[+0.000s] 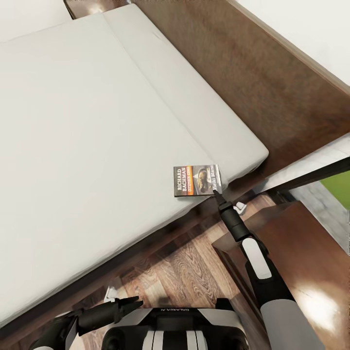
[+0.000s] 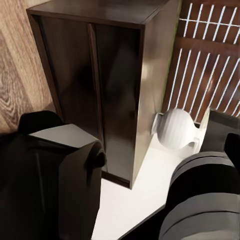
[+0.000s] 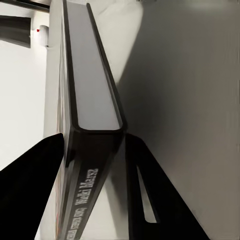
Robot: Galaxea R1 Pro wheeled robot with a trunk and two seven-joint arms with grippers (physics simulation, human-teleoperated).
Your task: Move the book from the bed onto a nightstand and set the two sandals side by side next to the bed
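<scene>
— Pale grey mattress of the bed [image 1: 87, 121] fills most of the head view; where is the book [image 1: 197, 180]?
— Near the mattress corner, cover up, close to the nightstand [image 1: 311, 262].
— And the right gripper [image 1: 217, 193]?
— Its fingers [image 3: 30, 185] straddle the book's edge, seemingly clamping it for lifting. The left gripper [image 1: 127, 305] hangs low, apparently spread.
</scene>
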